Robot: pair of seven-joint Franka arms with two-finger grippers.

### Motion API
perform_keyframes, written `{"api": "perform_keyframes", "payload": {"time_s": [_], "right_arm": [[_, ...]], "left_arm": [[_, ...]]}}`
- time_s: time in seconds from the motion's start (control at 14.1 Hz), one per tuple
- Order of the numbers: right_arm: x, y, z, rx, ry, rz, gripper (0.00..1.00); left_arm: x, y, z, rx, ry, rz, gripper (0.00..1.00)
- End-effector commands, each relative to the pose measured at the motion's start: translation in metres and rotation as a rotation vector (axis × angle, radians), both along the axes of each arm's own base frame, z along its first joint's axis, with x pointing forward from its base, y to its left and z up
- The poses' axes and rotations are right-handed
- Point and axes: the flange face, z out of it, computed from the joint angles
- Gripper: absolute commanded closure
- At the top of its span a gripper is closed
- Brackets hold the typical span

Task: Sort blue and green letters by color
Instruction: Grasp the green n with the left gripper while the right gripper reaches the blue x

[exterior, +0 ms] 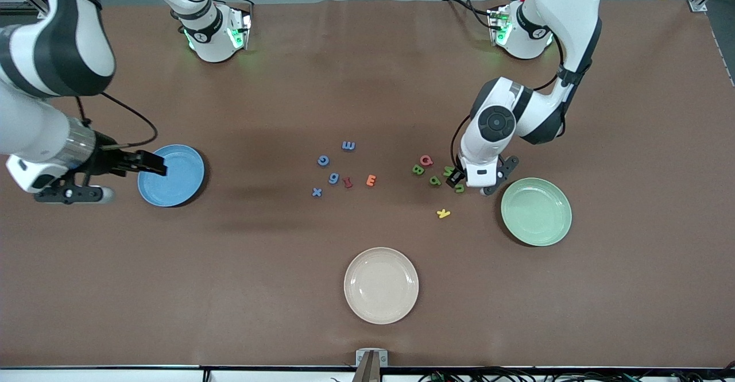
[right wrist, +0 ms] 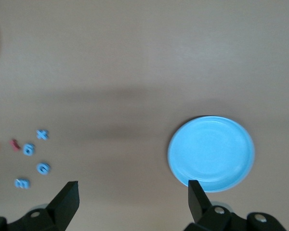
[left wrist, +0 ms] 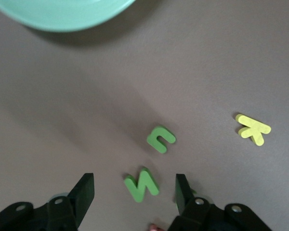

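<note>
Four blue letters [exterior: 333, 178] lie in a loose group mid-table; they also show in the right wrist view [right wrist: 28, 149]. Four green letters [exterior: 418, 170] lie toward the left arm's end. My left gripper [exterior: 457, 178] is open and low over them. In the left wrist view its fingers [left wrist: 85, 192] stand on either side of a zigzag green letter [left wrist: 141, 183] without touching it, and a U-shaped green letter [left wrist: 160, 138] lies just past it. My right gripper [exterior: 155, 165] is open and empty over the rim of the blue plate [exterior: 178, 184].
A green plate [exterior: 536, 211] stands beside the left gripper, and its rim shows in the left wrist view [left wrist: 62, 14]. A cream plate [exterior: 380, 285] lies nearest the front camera. Red [exterior: 347, 182], orange [exterior: 371, 180], pink [exterior: 425, 160] and yellow [exterior: 443, 213] letters lie among the others.
</note>
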Motion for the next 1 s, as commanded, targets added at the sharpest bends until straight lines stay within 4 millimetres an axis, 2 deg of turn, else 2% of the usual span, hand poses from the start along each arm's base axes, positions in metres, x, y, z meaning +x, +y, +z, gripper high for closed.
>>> {"api": "perform_keyframes", "payload": {"time_s": [0.0,0.28,0.36,0.5,0.78,0.85,0.92], "right_arm": [[-0.011,0.045,-0.041,0.006,-0.03,-0.088,0.0],[-0.012,0.134,-0.116,-0.021,-0.014,-0.133,0.0],[-0.015,0.161,-0.137,-0.027,-0.024,-0.121,0.0],[-0.019,0.19,-0.172,-0.044,-0.018,-0.127,0.0],[-0.03,0.243,-0.223,-0.056,-0.053,-0.121,0.01],[-0.03,0.25,-0.231,-0.07,-0.057,-0.113,0.03],[-0.03,0.256,-0.241,-0.081,-0.055,-0.115,0.03]], "left_arm": [[-0.013,-0.001,-0.009,-0.009,-0.042,0.108,0.24],[-0.027,-0.002,-0.03,-0.019,-0.056,0.223,0.25],[-0.028,-0.002,-0.032,-0.02,-0.057,0.251,0.26],[-0.028,-0.006,-0.038,-0.029,-0.066,0.282,0.26],[-0.032,-0.01,-0.052,-0.027,-0.058,0.286,0.31],[-0.033,-0.01,-0.053,-0.026,-0.057,0.286,0.36],[-0.033,-0.01,-0.056,-0.024,-0.054,0.287,0.45]]}}
